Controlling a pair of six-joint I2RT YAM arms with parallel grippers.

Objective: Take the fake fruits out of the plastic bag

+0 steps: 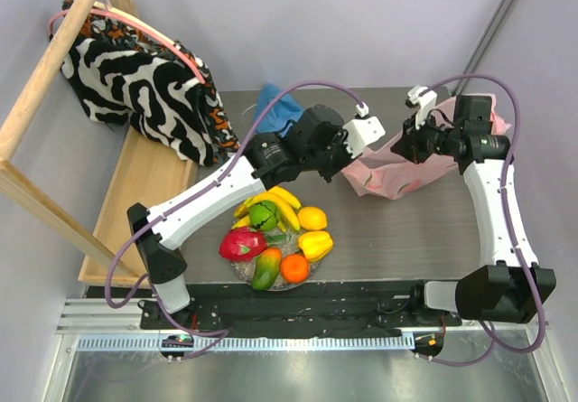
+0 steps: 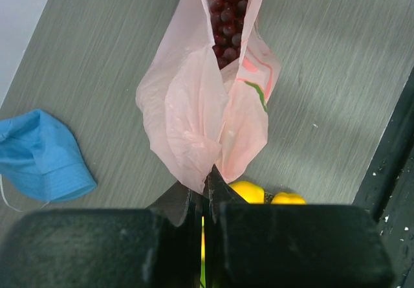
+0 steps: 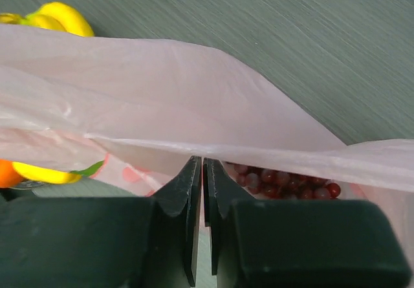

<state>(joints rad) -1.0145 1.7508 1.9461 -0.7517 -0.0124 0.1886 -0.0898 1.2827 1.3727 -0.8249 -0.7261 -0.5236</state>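
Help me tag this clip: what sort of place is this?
Likely a robot lab workcell: a grey table between plain walls, a wooden rack, fake fruits beside the plastic bag.

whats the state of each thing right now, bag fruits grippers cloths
left gripper, shut on the plastic bag
right gripper, closing on the plastic bag
plastic bag, stretched between the two grippers
grapes, inside the bag
other fruits, out of the bag, piled together on the table
blue cloth, lying crumpled on the table
patterned fabric, draped over the wooden rack
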